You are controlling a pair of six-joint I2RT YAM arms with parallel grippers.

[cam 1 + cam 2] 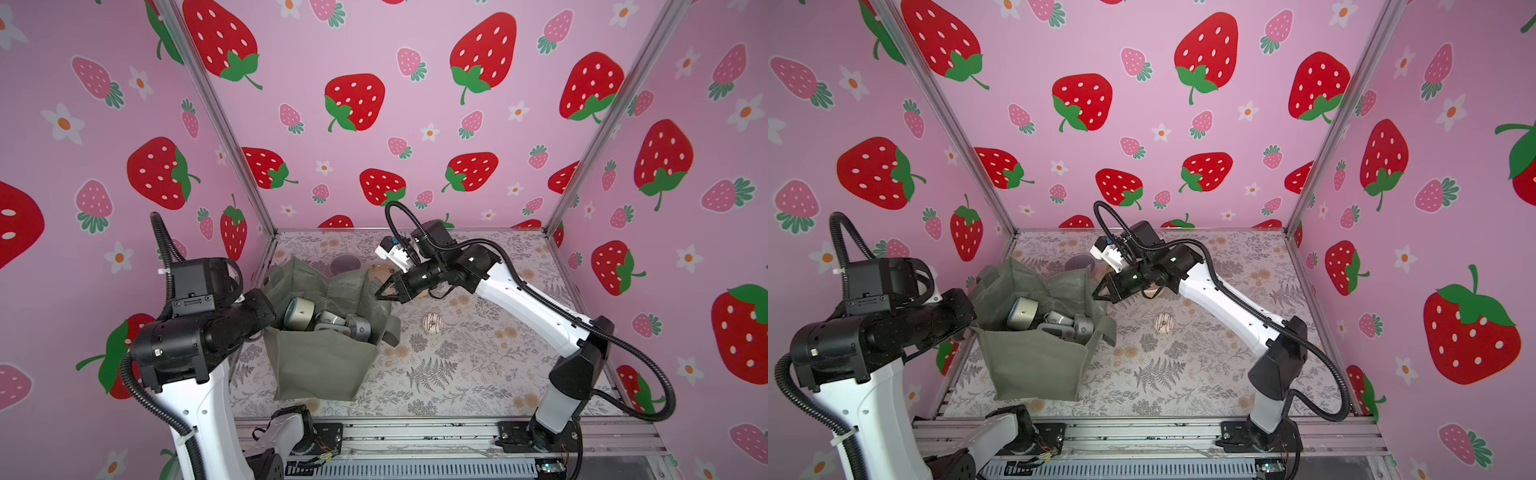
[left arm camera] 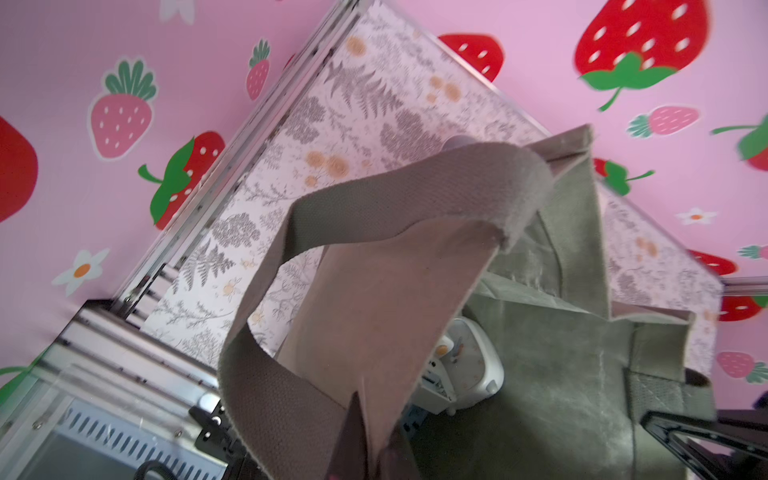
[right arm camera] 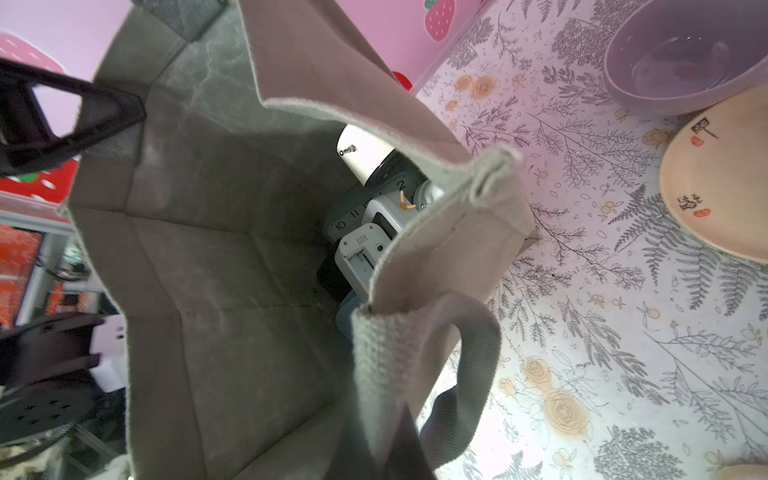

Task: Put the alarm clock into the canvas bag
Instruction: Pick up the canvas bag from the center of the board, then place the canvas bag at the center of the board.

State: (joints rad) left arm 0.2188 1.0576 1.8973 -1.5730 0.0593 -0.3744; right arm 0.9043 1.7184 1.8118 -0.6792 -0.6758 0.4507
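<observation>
Since no clock is out on the table [image 1: 478, 365] in either top view, I read the drop-in step as done. The alarm clock [image 1: 299, 312], round and pale, lies inside the canvas bag [image 1: 320, 365] toward its 10 o'clock corner. Other grey clocks [image 1: 353, 326] are packed beside it at 3 o'clock. The bag itself stands at 9 o'clock on the table, mouth up.

Left gripper [image 2: 370, 440]: clenched on the bag wall at the 9 o'clock rim; the fabric runs straight into it in the left wrist view.

Right gripper [image 1: 380, 295]: closed at the 2 o'clock rim. The right wrist view shows the rim and a loop handle [image 3: 415, 332] running down into the jaws, so I take it as pinching fabric, not empty.

My call on the next move:
- Keep hold on both sides and move the bag, then let go and back out.
- The bag is soft, so the rims will likely sag, and it may lean if one side releases first.
- The right arm should clear the strap before pulling away, or it may drag the bag.
- The retreat path should avoid the donut [image 1: 432, 323] at 3 o'clock of the bag.
- It should also avoid the bowl [image 3: 681, 62] and plate [image 3: 715, 178] around 1 o'clock.
</observation>
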